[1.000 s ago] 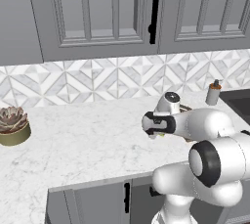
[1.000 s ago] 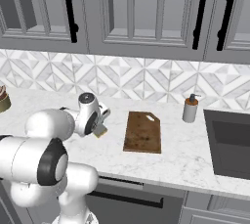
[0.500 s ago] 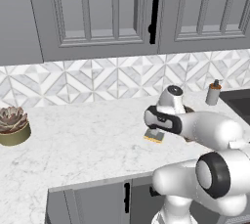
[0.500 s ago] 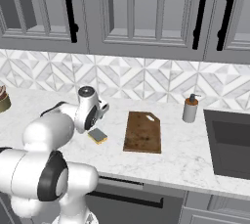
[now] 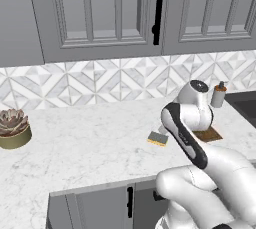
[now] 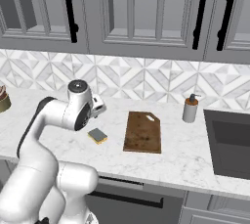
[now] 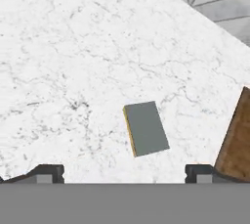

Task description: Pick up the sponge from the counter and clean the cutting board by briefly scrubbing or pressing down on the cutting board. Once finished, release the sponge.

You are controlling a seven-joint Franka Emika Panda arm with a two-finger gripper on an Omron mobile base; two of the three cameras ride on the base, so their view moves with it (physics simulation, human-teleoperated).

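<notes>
The sponge (image 7: 145, 128) lies flat on the white marble counter (image 7: 73, 47), grey-green top up, with a yellow edge showing on one side. It sits just left of the brown wooden cutting board (image 6: 142, 132), apart from it. My gripper (image 7: 123, 173) hovers above the sponge, open, with the fingertips (image 7: 49, 171) spread wide and nothing between them. Seen from the right base, the sponge (image 6: 97, 136) lies below and in front of the white hand (image 6: 98, 105). The left base view shows the sponge (image 5: 158, 138) beside my arm, which hides most of the board (image 5: 209, 134).
A soap dispenser (image 6: 190, 108) stands behind the board's right side, next to the dark sink (image 6: 229, 142). A potted succulent (image 5: 12, 129) sits far left on the counter. The tiled wall and the cabinets rise behind.
The arm has swung forward and the hand has lifted and turned over the sponge. The sponge, mostly hidden behind the hand at first, now lies in plain view and has not moved.
</notes>
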